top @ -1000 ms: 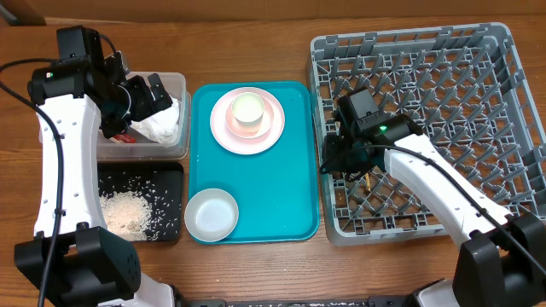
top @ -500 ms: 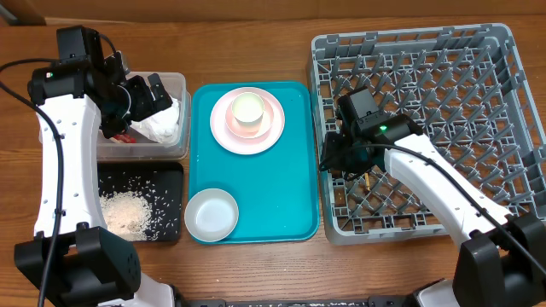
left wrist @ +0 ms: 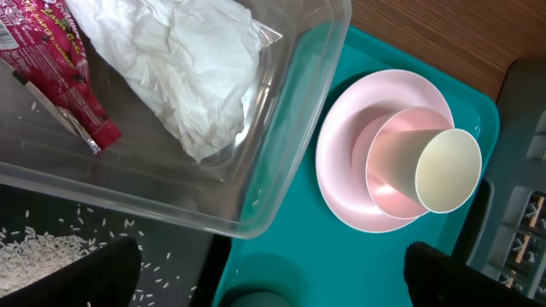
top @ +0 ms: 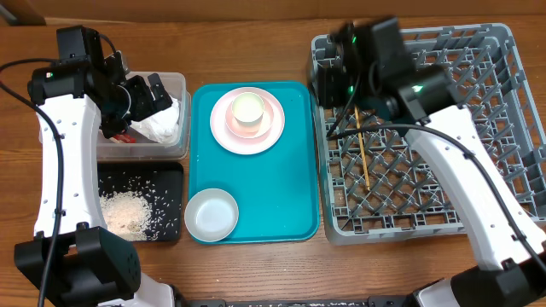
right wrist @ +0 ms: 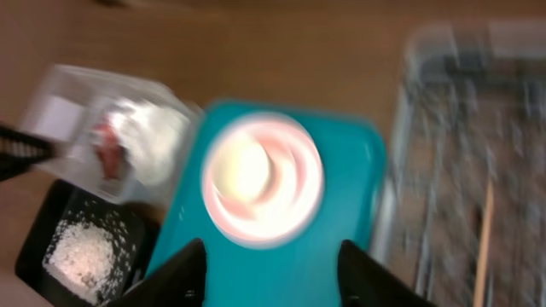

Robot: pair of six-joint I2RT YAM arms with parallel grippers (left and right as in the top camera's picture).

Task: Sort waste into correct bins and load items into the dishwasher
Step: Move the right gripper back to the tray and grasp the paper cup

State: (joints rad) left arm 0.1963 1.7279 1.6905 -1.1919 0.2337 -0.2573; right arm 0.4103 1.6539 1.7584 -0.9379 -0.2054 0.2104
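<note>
Wooden table (top: 264, 271): everything we describe rests on it.
Shallow black rectangular tray (top: 171, 175): nearest to us on the left. Loose white rice grains (top: 126, 211) lie heaped in it, with strays scattered around the heap.
Large teal plastic tray (top: 281, 188): in the middle, just beside the black tray. A white-grey round bowl (top: 212, 215) sits upright in its near left corner.
Large square grey plastic dish rack (top: 409, 223): on the right, just beside the teal tray. Thin wooden chopsticks (top: 363, 153) lie flat among the pegs in its left part, and we cannot tell whether they are one stick or two.
Clear rectangular plastic tub (top: 149, 150): behind the black tray. It holds a crumpled white paper napkin (left wrist: 179, 60) and, just beside it toward the tub's wall, a small red-and-silver snack wrapper (left wrist: 60, 60).
Pale pink round plate (left wrist: 341, 162): in the far half of the teal tray. A pinkish bowl (left wrist: 388, 183) sits on it, and a small white cup (left wrist: 448, 170) sits in the bowl.
Left gripper (top: 150, 92): we see it hover over the tub, above the napkin, with its jaws released and nothing between them.
Right gripper (right wrist: 271, 266): raised above the rack's far left corner. Its wrist view is blurred, yet we make out the fingers about half open and holding nothing.
</note>
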